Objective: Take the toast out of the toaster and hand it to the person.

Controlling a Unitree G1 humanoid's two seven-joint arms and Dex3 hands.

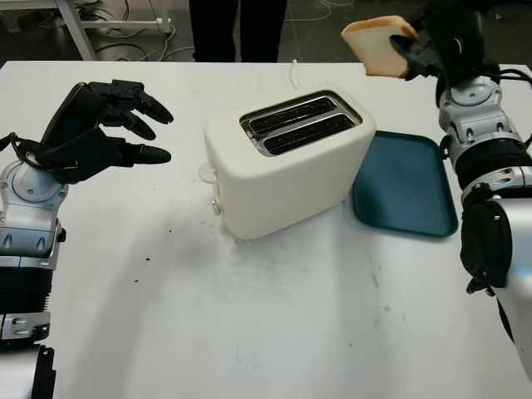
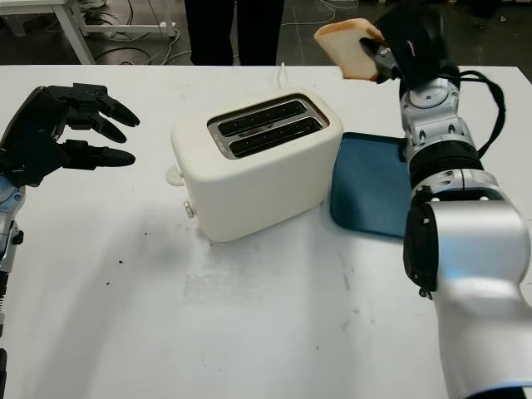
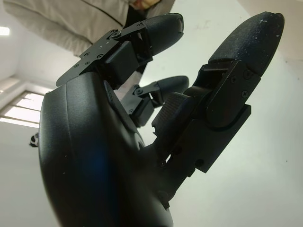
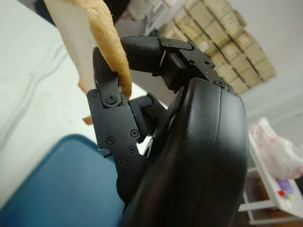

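Toast (image 1: 378, 43) is up in the air over the far right side of the table, out of the toaster (image 1: 287, 158) and held high over the far end of the blue tray (image 1: 405, 184). Your right hand (image 1: 420, 48) pinches it by one edge, with black fingers (image 4: 110, 90) closed on the crust. Toast is light and stiff, but it can snap or crumble, so squeeze gently and keep hold near the crust, where it is strongest. Your left hand (image 1: 100, 125) is open and holds nothing, up above the table to the left of the toaster. You can see the person (image 1: 237, 25) only as dark legs at the far edge of the table, so you cannot tell where their hand is waiting. Both toaster slots look dark inside, and you cannot tell if another slice is down there.
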